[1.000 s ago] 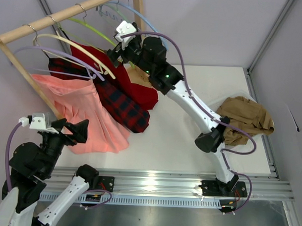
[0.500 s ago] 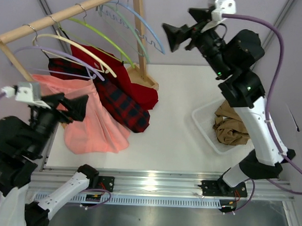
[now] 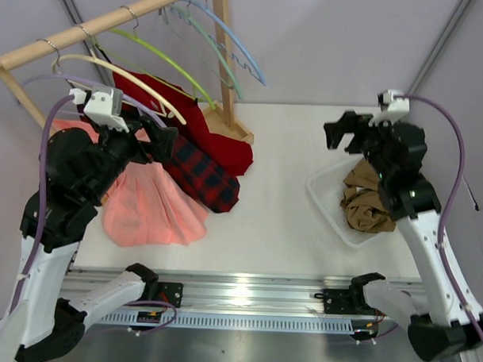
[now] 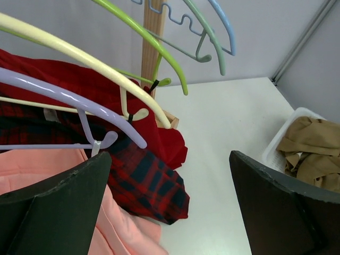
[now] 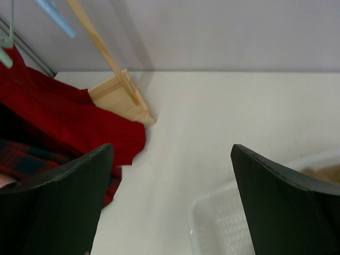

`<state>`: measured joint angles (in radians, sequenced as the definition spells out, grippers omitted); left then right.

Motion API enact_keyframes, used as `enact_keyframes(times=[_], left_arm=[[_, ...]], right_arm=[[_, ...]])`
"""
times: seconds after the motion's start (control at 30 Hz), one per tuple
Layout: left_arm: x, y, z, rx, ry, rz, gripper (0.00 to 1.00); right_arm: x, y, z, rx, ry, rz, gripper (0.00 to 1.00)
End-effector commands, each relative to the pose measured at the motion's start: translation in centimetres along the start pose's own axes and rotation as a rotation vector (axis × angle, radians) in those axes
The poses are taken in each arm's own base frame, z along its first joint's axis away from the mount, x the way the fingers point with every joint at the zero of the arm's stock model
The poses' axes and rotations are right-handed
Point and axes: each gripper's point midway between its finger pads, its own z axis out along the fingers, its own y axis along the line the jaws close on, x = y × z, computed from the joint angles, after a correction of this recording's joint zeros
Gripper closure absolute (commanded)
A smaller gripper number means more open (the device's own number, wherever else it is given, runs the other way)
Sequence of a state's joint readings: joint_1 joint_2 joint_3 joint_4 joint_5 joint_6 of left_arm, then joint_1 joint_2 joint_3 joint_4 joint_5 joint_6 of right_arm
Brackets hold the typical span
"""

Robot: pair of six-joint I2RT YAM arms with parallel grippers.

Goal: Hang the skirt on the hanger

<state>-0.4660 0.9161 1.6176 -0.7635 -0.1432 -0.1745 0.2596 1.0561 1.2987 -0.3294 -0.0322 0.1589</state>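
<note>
the left gripper is up beside the wooden rack, its two black fingers spread as wide as they go with nothing between them. through that gap its wrist camera looks at the hanging clothes. the right gripper hangs high over the far right of the table, above the white basket with a tan garment bunched inside. its jaws are wide apart too, and empty.

the deep-red skirt hangs in the rack among the hangers. its upper edge sits under the lime-green hanger and its lower folds spill onto the table against the rack's wooden foot. the lime-green hanger hooks over the rail just behind, and its curved arm passes above the red cloth. from here i cannot tell which hanger's clips have the skirt.

the red-and-black plaid skirt lies in front of it, overlapping its left side. the salmon-pink skirt fans out further left. a light-blue hanger hangs at the rail's far end by the post.
</note>
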Motion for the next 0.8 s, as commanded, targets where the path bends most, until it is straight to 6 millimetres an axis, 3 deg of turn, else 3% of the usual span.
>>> enact_keyframes(times=[0.0, 0.03, 0.1, 0.13, 0.17, 0.2, 0.33, 0.4, 0.43, 0.47, 0.6, 0.77], left_arm=[[-1.4, 0.2, -0.7, 0.006, -0.091, 0.02, 0.0], [-1.3, 0.2, -1.2, 0.01, -0.105, 0.015, 0.0], [1.1, 0.0, -0.2, 0.031, -0.079, 0.002, 0.0], [0.9, 0.0, -1.3, 0.042, -0.11, -0.009, 0.01], [2.3, 0.2, -1.1, 0.041, -0.095, -0.013, 0.0], [3.6, 0.4, -0.8, 0.034, -0.092, -0.039, 0.0], [6.8, 1.0, -2.4, 0.04, -0.113, -0.08, 0.01], [9.5, 1.5, -3.3, 0.039, -0.112, -0.116, 0.0], [10.0, 1.8, -3.7, 0.033, -0.122, -0.131, 0.01], [11.9, 2.1, -3.5, 0.024, -0.1, -0.139, 0.01], [16.2, 4.1, -4.3, -0.057, -0.088, -0.224, 0.0], [16.6, 4.5, -5.1, -0.055, -0.16, -0.27, 0.01]], right_arm=[[-0.2, 0.1, -4.1, 0.001, -0.111, 0.098, 0.01], [0.8, 0.0, -4.7, 0.004, -0.104, 0.123, 0.01], [3.4, -0.5, -6.3, 0.008, -0.09, 0.154, 0.01], [4.2, -0.4, -6.8, 0.003, -0.092, 0.204, 0.01], [4.9, -0.9, -7.1, 0.03, -0.104, 0.235, 0.01], [6.9, -1.4, -7.8, 0.043, -0.101, 0.267, 0.01], [11.5, -2.4, -9.3, 0.066, -0.092, 0.371, 0.01], [12.3, -2.9, -10.3, 0.086, -0.121, 0.41, 0.01], [13.9, -3.4, -10.2, 0.108, -0.096, 0.412, 0.01], [14.5, -3.7, -10.4, 0.119, -0.094, 0.412, 0.01], [16.4, -4.6, -10.9, 0.152, -0.09, 0.416, 0.01], [16.8, -4.3, -10.7, 0.128, -0.083, 0.404, 0.01]])
